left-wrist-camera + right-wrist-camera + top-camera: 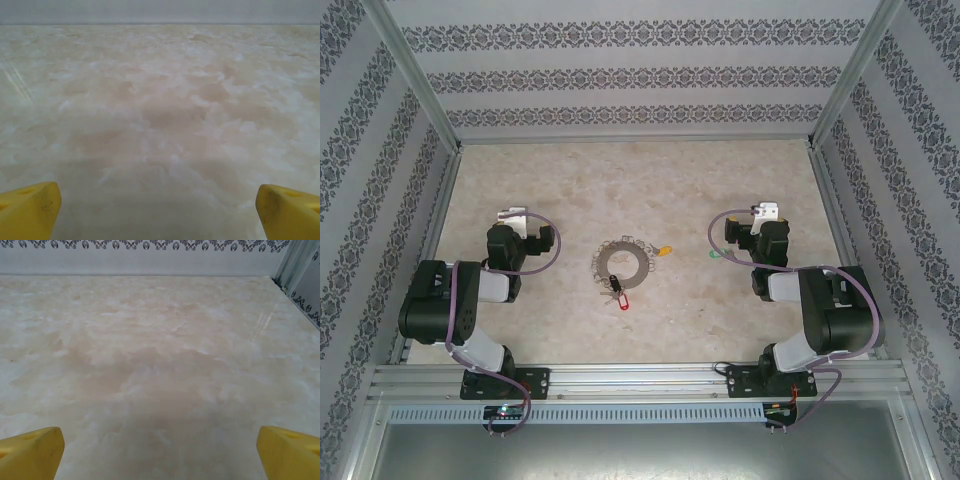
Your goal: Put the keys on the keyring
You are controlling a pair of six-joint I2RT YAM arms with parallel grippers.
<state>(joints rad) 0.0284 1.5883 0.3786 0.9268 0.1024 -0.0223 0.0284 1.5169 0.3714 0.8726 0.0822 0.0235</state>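
Small keys on keyring (622, 262) were unresolvable; green key (714, 254) was a mere speck. The left gripper (159, 207) and right gripper (160, 447) gaped wide and empty, fingertips cropped. Marbled beige table (720, 180), patterned walls (620, 80).

My left gripper (159, 212) is spread wide, its yellow fingertips (29, 209) low in both corners over the mottled beige table (165, 100); a pale wall (160, 11) runs beyond.

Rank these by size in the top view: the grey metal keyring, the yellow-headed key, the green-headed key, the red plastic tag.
1. grey metal keyring, by far the largest.
2. red plastic tag, slightly bigger than either key.
3. yellow-headed key and green-headed key: look alike, too small to rank.
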